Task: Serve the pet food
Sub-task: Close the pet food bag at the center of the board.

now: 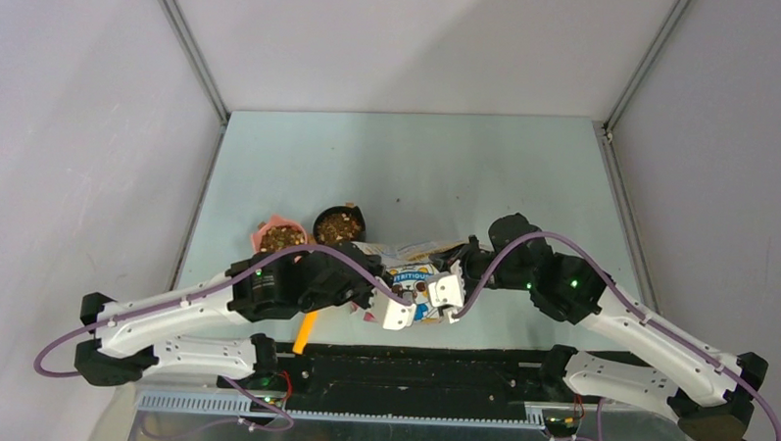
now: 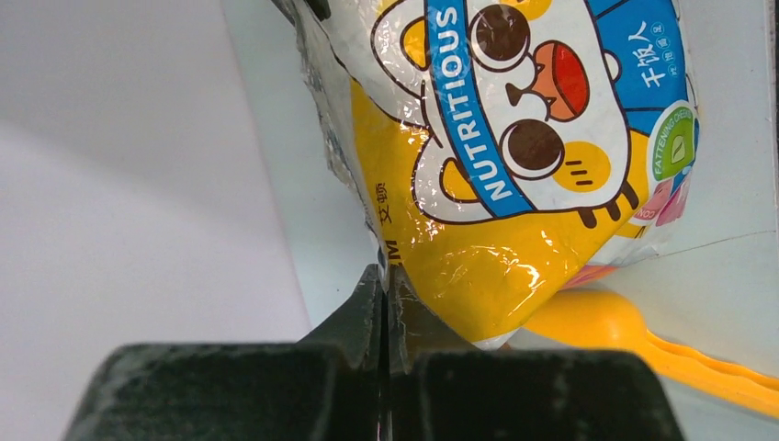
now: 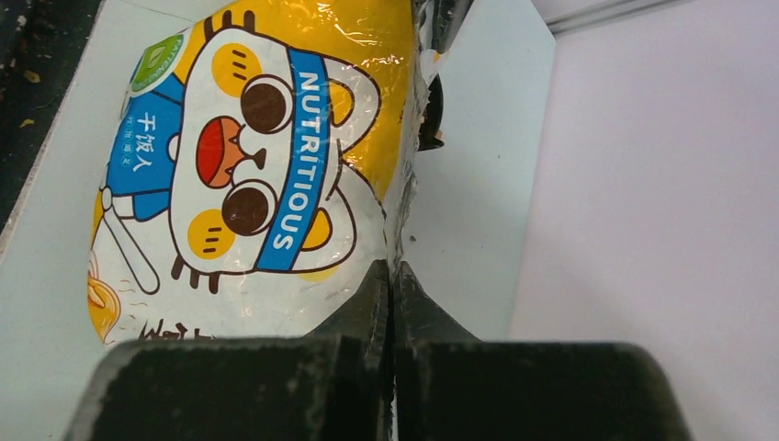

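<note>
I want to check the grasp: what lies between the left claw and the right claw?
The cat-printed bag fills that stretch; the left claw and right claw each pinch one edge of it. The top view shows it.

i log this as a robotics lab test cell: blank grey-white walls [image 1: 76, 121] on aluminium struts [image 1: 189, 52] enclose a pale table [image 1: 506, 166]. the left arm [image 1: 168, 316] and right arm [image 1: 647, 332] are bolted to a black rail [image 1: 421, 369], with purple cables [image 1: 36, 361] trailing.
</note>
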Controlling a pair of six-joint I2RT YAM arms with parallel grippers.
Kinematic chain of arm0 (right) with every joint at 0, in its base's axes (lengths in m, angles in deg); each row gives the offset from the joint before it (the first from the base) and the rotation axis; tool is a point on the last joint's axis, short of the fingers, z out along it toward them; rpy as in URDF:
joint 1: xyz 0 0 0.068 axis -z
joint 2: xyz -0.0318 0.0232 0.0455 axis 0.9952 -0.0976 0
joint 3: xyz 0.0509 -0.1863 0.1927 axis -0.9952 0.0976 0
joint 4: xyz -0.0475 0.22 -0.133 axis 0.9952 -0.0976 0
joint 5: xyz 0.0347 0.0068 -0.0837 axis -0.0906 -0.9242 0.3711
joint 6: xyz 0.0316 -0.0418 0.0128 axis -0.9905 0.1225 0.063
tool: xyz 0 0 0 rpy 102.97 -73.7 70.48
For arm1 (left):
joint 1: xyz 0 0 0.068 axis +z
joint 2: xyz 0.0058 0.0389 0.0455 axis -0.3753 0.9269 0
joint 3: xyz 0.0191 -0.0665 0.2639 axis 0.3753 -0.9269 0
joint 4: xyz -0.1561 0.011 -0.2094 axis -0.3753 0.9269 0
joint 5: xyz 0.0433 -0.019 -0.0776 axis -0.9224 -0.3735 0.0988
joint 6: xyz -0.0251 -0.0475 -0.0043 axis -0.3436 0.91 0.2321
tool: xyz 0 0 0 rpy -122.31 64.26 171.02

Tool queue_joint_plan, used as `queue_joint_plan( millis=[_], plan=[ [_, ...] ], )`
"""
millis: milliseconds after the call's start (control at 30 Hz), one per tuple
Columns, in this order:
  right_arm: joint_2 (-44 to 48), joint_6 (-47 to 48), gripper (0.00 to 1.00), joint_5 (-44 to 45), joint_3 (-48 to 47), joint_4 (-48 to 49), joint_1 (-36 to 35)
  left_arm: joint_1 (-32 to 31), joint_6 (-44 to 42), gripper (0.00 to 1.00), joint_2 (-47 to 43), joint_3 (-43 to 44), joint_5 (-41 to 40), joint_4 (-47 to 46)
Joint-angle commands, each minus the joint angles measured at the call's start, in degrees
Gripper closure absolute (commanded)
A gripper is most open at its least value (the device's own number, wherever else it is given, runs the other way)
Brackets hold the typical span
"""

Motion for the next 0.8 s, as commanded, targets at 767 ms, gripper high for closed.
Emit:
queue_joint_plan(
  millis=[767],
  plan=[
    [-3.8, -2.6, 0.66, -1.3, -1.3, 11.0, -1.0, 1.8, -1.6, 1.0, -3.8, 2.2, -6.3, -2.2]
  ],
)
